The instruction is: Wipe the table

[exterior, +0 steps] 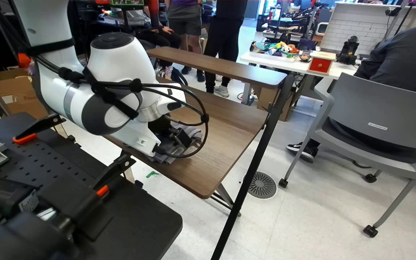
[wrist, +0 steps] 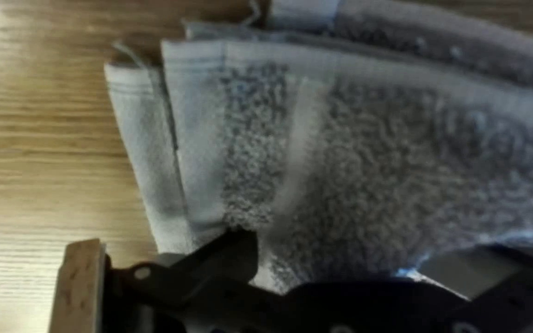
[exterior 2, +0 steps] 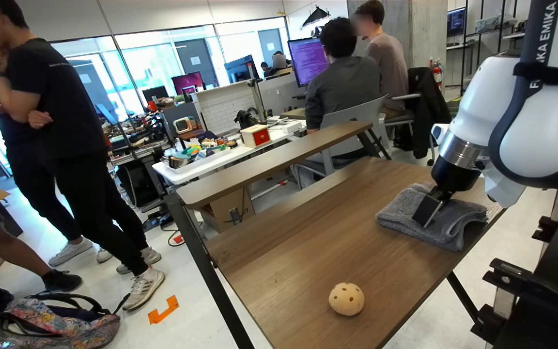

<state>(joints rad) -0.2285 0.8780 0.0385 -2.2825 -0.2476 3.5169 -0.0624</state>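
Pointing down at a folded gray towel [exterior 2: 451,223]: gripper [exterior 2: 433,208], fingers [wrist: 77,286] spread wide apart. In the wrist view one finger shows off to the side of the towel; the opposite tip isn't clear there. Can't tell if the tips touch cloth or sit just above it.

The table [exterior 2: 317,247] is right in front of the arm [exterior 2: 487,102], alongside the black bench [exterior: 139,222] with clamps [exterior: 112,171] on its edge. Brown wood-grain top shows in both exterior views. Towel lies on it close to the long edge facing the bench, several layers stacked; wrist view shows loose threads at the hem corners. Beige ball [exterior 2: 347,299] with dark spots sits well apart from the towel, toward the other end of the table. Narrow brown shelf [exterior 2: 279,160] runs raised above the table's other long edge. Beyond the shelf: white desk [exterior: 343,72] carrying a red-fronted box [exterior: 321,65]. Gray chair [exterior: 377,119], person [exterior: 406,54] seated in it, near that desk. Patterned backpack [exterior 2: 61,322] lies on the floor [exterior 2: 192,320] off the ball's end of the table.
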